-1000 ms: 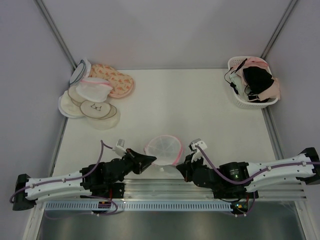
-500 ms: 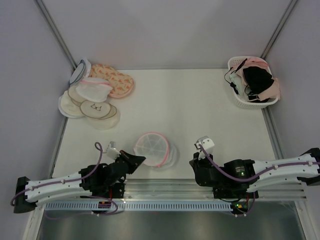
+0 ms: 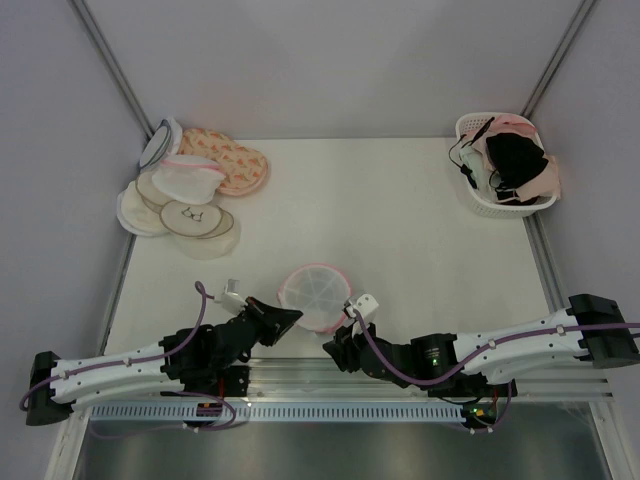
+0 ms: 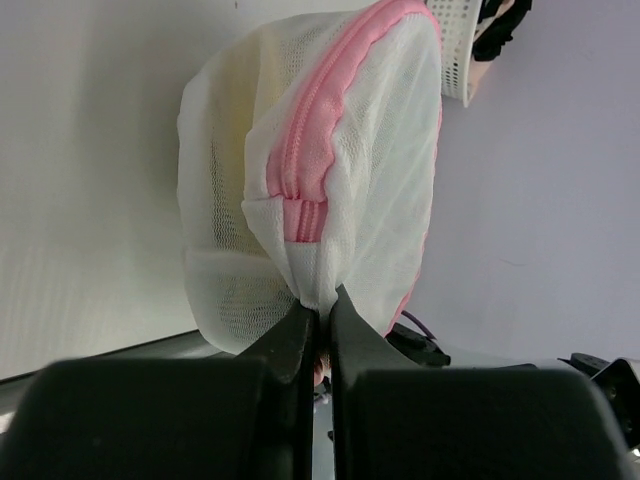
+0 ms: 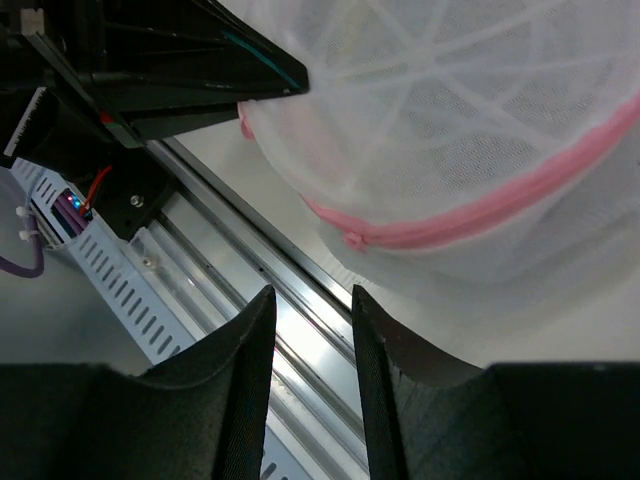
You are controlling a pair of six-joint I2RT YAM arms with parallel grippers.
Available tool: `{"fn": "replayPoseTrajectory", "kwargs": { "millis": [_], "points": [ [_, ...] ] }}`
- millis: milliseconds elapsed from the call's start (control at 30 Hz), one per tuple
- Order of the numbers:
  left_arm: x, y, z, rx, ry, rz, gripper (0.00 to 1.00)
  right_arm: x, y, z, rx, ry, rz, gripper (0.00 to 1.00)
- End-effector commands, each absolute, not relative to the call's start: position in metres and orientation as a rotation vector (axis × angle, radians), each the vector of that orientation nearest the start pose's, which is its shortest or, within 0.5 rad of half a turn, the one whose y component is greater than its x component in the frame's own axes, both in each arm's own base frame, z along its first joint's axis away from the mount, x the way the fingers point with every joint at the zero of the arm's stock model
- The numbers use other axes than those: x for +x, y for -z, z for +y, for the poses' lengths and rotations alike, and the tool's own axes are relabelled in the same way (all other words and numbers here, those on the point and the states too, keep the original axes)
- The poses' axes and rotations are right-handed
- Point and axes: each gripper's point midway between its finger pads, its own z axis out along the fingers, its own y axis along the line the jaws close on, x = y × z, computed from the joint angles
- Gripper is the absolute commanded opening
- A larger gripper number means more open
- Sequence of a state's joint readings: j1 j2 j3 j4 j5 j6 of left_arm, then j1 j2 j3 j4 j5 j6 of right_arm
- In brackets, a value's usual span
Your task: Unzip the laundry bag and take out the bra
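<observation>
The laundry bag (image 3: 316, 294), a round white mesh pouch with pink zipper trim (image 4: 312, 140), is lifted off the table near the front edge. My left gripper (image 3: 297, 317) is shut on a fold of mesh (image 4: 318, 296) at the end of the zipper. My right gripper (image 3: 334, 346) stands open just below and right of the bag, nothing between its fingers (image 5: 310, 300). In the right wrist view the pink zipper band (image 5: 470, 215) and its end (image 5: 352, 240) lie just ahead of the fingertips. The bra cannot be made out through the mesh.
A heap of other mesh pouches and discs (image 3: 190, 190) lies at the back left. A white basket (image 3: 480, 205) with bras stands at the back right. An aluminium rail (image 3: 330, 375) runs along the near table edge, right under my right fingers.
My right arm pulled back to the right, then swung left under the bag, and its jaws opened. The left gripper kept its hold; the bag shifted slightly.
</observation>
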State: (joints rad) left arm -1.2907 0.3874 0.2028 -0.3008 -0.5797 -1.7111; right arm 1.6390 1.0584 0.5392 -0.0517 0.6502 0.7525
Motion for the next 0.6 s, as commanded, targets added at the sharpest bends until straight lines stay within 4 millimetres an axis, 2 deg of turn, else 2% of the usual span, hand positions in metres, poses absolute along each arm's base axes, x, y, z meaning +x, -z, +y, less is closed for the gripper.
{"fn": "replayPoseTrajectory", "kwargs": {
  "millis": [0, 167, 333, 567],
  "points": [
    [0.124, -0.144, -0.239, -0.869, 1.449, 2.033, 0.02, 0.063, -0.146, 0.341, -0.46, -0.927, 1.955, 0.42],
    [0.12, -0.149, -0.251, -0.843, 1.493, 2.047, 0.02, 0.076, -0.144, 0.338, -0.389, -0.857, 1.945, 0.41],
    [0.119, -0.149, -0.252, -0.832, 1.497, 2.057, 0.02, 0.088, -0.139, 0.327, -0.355, -0.721, 1.958, 0.43],
    [0.122, -0.153, -0.245, -0.844, 1.508, 2.012, 0.02, 0.07, -0.133, 0.328, -0.436, -0.764, 2.029, 0.52]
  ]
}}
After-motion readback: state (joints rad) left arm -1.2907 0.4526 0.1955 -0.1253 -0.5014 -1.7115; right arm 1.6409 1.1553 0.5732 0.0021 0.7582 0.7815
